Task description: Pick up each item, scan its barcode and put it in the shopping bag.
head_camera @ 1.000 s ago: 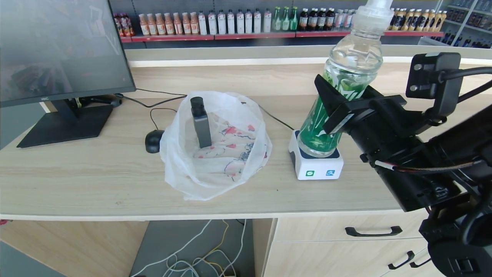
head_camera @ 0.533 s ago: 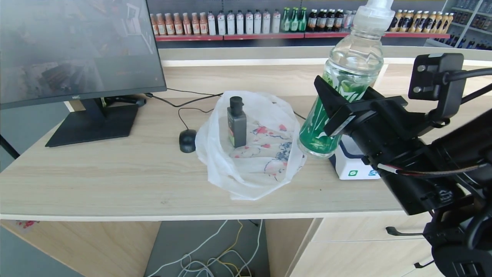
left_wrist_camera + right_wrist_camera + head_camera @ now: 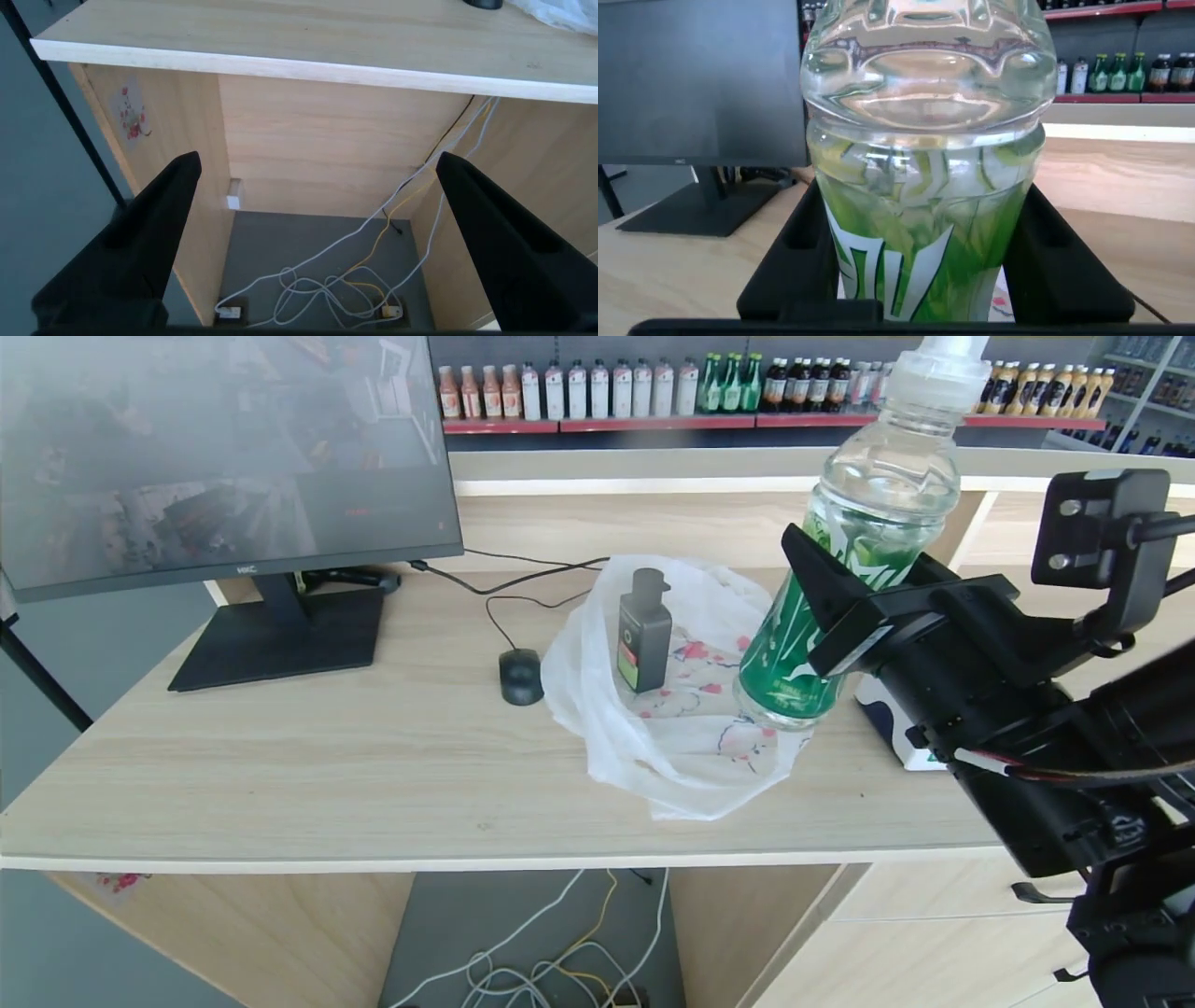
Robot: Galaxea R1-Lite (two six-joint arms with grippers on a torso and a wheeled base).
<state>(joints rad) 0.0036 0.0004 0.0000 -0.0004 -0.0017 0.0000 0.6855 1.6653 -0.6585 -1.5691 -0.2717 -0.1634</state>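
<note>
Currently my right pincer (image 3: pixel 826 616) is clamped on the green-labelled bottle (image 3: pixel 864 523), holding it upright above the table (image 3: pixel 327 775). The open shopping bag (image 3: pixel 681 756) lies below and left of this pincer, a dark bottle (image 3: pixel 643 633) stands upright inside it, and the white scanner (image 3: pixel 887 733) sits partly hidden behind the pincer. My left pincer (image 3: pixel 318 168) is spread wide, just out past the table's front edge.
</note>
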